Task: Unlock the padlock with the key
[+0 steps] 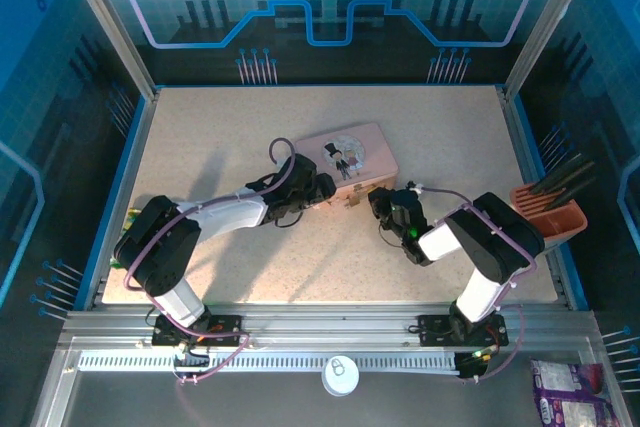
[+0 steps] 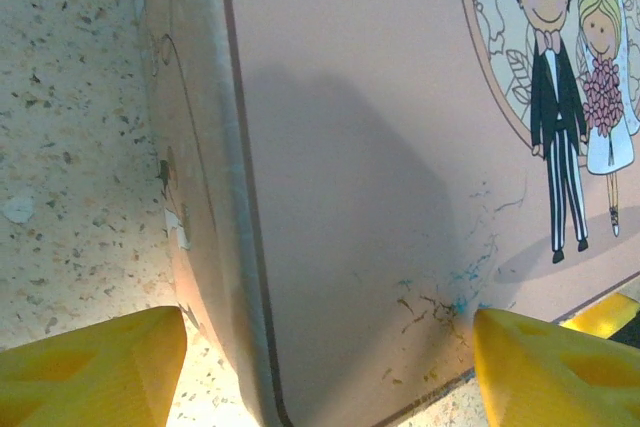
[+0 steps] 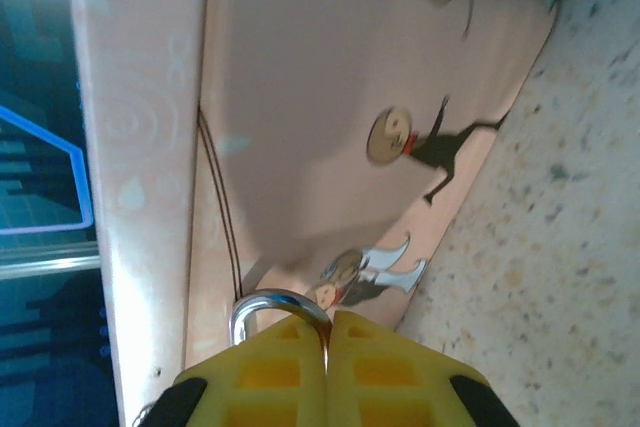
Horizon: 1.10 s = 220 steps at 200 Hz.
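The padlock's silver shackle (image 3: 268, 305) arches out from between the yellow fingers of my right gripper (image 3: 327, 322), which is shut on it. Its brass body is hidden behind the pads. From above, a small gold bit of the padlock (image 1: 352, 203) sits at the tin's near edge, right by my right gripper (image 1: 378, 203). The pink tin (image 1: 347, 159) with the cartoon couple lies mid-table. My left gripper (image 2: 325, 357) stands open, one finger on the table side and one over the lid (image 2: 380, 147), straddling the tin's corner. The key is hidden.
An orange holder (image 1: 548, 211) with dark tools stands at the right table edge. A white round cap (image 1: 340, 375) and a purple packet (image 1: 572, 393) lie on the front rail, below the table. Blue frame bars border the table.
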Tool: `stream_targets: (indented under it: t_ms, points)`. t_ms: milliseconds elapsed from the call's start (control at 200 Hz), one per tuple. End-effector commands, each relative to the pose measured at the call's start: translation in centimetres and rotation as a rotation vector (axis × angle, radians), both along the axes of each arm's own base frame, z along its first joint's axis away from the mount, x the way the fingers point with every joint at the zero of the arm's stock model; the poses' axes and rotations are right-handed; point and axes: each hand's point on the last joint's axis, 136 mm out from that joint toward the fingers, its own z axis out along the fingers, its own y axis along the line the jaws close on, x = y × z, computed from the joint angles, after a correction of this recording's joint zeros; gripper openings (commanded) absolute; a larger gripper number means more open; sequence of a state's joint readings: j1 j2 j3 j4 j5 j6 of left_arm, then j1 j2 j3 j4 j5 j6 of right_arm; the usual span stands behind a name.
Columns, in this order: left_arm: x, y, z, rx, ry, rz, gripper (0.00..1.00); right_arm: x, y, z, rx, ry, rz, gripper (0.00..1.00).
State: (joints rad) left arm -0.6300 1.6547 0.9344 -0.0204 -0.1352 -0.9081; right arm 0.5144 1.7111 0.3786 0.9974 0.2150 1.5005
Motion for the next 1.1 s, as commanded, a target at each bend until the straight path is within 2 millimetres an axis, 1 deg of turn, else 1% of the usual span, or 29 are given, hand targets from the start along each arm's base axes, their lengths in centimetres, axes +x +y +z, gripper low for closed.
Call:
stream_targets:
  t_ms: [0, 110, 225, 350, 455, 650, 735, 831, 961, 1096]
  points:
    - [-1.0, 2.6, -2.9, 0.124, 0.09, 0.023, 0.75, 0.3, -1.5, -0.3, -0.009, -0.005, -0.064, 0.0]
    - [-1.0, 2.7, -3.0, 0.129, 0.093, 0.024, 0.75, 0.4, -1.4, -0.2, -0.013, -0.006, -0.057, 0.0]
    - [-0.7, 2.9, -3.0, 0.133, 0.093, 0.026, 0.75, 0.1, -1.9, -0.2, -0.035, -0.002, -0.063, 0.0]
    - [-0.4, 2.4, -2.9, 0.124, 0.091, 0.009, 0.75, -0.1, -2.5, -0.5, -0.053, 0.017, -0.06, 0.0]
    - [-0.2, 2.3, -2.9, 0.126, 0.092, 0.008, 0.75, -0.1, -2.6, -0.3, -0.049, 0.018, -0.059, 0.0]
    - [0.0, 2.3, -3.0, 0.13, 0.094, 0.01, 0.75, 0.1, -2.4, 0.8, -0.032, -0.003, -0.047, 0.0]
    - [0.3, 2.4, -3.0, 0.135, 0.091, 0.012, 0.75, -0.6, -2.5, 0.8, -0.058, 0.021, -0.026, 0.0]
    - [0.8, 2.6, -2.8, 0.141, 0.088, 0.011, 0.75, -1.6, -3.1, 1.0, -0.135, 0.039, 0.003, 0.0]
    - [1.7, 2.9, -2.9, 0.148, 0.084, 0.006, 0.75, -2.7, -3.8, 2.3, -0.236, 0.03, 0.051, 0.0]
    - [2.9, 3.0, -3.4, 0.15, 0.079, 0.001, 0.75, -4.3, -4.1, 3.8, -0.357, 0.033, 0.148, 0.0]
